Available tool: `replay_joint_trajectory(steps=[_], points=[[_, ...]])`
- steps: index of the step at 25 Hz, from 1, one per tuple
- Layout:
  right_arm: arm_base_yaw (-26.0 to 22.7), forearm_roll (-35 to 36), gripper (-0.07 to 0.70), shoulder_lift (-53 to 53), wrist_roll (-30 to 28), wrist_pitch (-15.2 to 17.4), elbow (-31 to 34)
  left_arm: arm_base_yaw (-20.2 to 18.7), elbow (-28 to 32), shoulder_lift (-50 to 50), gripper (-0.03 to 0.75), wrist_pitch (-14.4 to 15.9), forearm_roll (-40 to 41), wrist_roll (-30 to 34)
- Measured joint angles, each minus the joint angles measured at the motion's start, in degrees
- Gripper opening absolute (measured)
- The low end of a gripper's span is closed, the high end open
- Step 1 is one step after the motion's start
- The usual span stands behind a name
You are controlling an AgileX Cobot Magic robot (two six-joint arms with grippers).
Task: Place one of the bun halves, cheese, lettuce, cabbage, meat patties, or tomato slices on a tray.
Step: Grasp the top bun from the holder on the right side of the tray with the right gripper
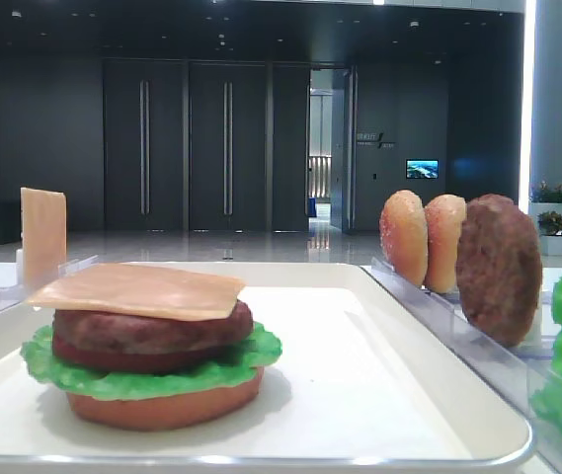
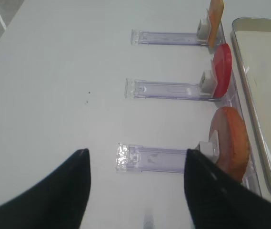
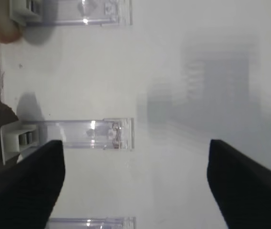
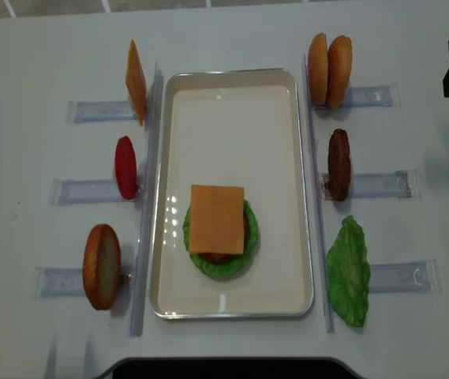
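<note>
Bun halves (image 4: 329,60) stand on edge as a pair in the clear rack (image 4: 366,96) at the far right of the tray (image 4: 232,95), touching each other, their flat faces turned along the rack so the thin rims point up. Of all the loose pieces these look the likeliest next pick, since the stack on the tray already carries a bottom bun, lettuce (image 4: 199,260), tomato, meat patty and a cheese slice (image 4: 216,219) and lacks only a top. The right gripper (image 3: 135,186) is the nearer tool: in the overhead view its arm shows at the right edge level with that rack, well apart from the buns and outboard of them, so they lie toward the tray side of it. Its wrist view shows both fingers spread wide with nothing between them, over bare table and rack ends. The left gripper (image 2: 135,191) hangs likewise wide and empty over the near left rack, beside the flat bottom bun (image 2: 228,143), much farther from the domed pair.
</note>
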Motion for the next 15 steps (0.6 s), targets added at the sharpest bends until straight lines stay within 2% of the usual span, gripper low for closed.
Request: replay_joint_trajectory(steps=[8, 15], points=[[0.0, 1.49, 0.577, 9.88, -0.51, 0.59, -11.13, 0.0, 0.0, 0.0, 0.471, 0.0, 0.0, 0.0], [0.0, 1.51, 0.577, 17.36, -1.39, 4.89, -20.75, 0.0, 0.0, 0.0, 0.471, 0.0, 0.0, 0.0]])
